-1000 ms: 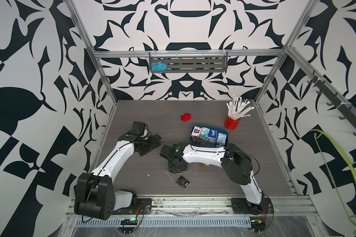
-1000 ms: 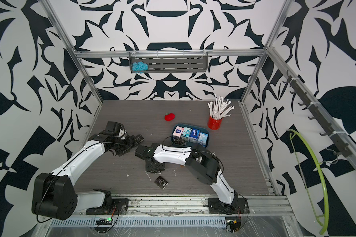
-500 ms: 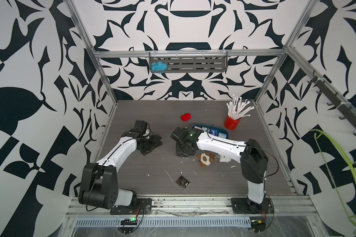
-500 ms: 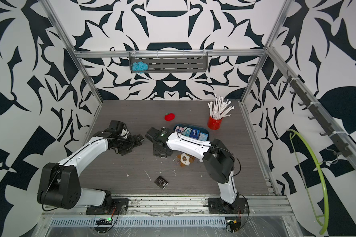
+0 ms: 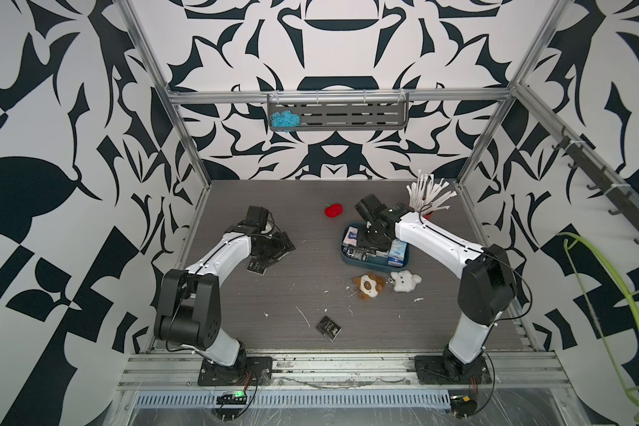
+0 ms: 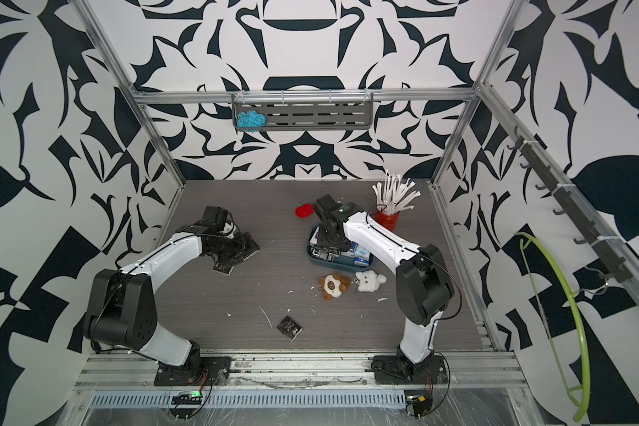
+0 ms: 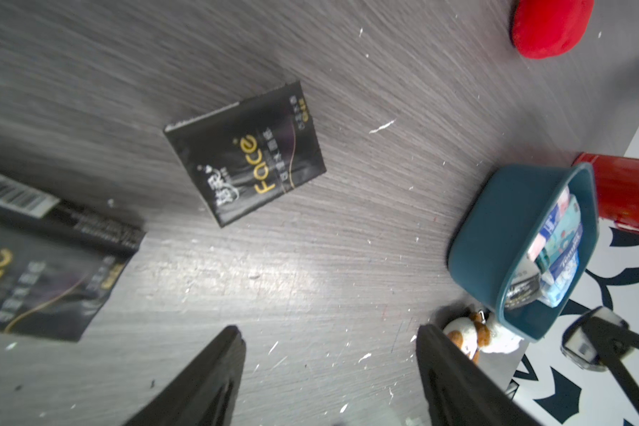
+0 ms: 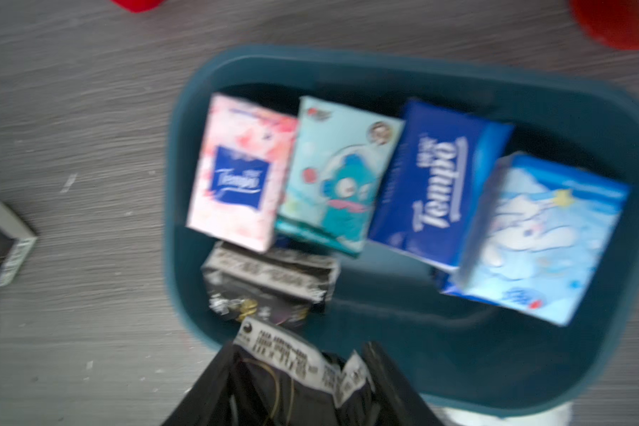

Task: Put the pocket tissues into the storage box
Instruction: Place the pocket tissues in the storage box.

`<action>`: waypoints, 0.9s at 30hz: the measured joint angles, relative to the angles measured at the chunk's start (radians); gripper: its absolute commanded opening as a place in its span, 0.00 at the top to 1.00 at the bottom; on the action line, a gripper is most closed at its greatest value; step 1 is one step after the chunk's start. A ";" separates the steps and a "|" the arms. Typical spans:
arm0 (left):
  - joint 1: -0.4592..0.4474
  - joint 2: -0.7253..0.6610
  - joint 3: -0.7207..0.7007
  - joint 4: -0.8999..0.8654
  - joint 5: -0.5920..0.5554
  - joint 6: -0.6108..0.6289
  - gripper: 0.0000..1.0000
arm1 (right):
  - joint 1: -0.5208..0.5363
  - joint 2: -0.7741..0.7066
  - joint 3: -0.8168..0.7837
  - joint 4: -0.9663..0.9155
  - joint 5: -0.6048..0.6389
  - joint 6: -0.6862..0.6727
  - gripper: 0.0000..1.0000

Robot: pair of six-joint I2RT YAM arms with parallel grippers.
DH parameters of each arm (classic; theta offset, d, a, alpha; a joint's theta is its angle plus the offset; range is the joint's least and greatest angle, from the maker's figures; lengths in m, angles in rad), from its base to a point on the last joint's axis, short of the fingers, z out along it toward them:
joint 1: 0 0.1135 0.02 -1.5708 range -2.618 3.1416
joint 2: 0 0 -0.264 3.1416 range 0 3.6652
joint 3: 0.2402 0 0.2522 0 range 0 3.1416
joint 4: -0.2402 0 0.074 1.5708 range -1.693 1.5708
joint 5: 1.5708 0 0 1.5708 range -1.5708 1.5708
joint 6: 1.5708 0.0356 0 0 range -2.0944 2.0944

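Left hand [image 7: 329,333]: fingers spread wide, nothing held, low over the worktop [image 7: 310,258] beside loose black packs [image 7: 246,155]. A lone black pack [image 5: 328,328] lies near the front edge. Storage box [image 5: 369,263], right of centre, holds four coloured packs [image 8: 439,184] and one black. Right hand [image 8: 299,372], over the box, is clamped on a white-labelled black pack [image 8: 296,354].

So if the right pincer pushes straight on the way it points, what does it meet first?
Probably the loose black pack lying in the storage box. The right pincer is shut on a held black pack, whose end would touch it first; depth is unclear.
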 measured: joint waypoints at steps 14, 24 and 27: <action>-0.007 0.044 0.046 0.017 -0.001 -0.034 0.21 | -0.076 0.001 -0.103 0.023 -0.043 -0.117 0.42; -0.008 -0.002 0.028 0.010 -0.015 -0.041 0.21 | -0.075 0.028 -0.100 0.042 -0.063 -0.117 0.16; -0.008 -0.021 0.026 0.005 -0.016 -0.038 0.21 | -0.068 -0.007 -0.112 0.048 -0.058 -0.097 0.16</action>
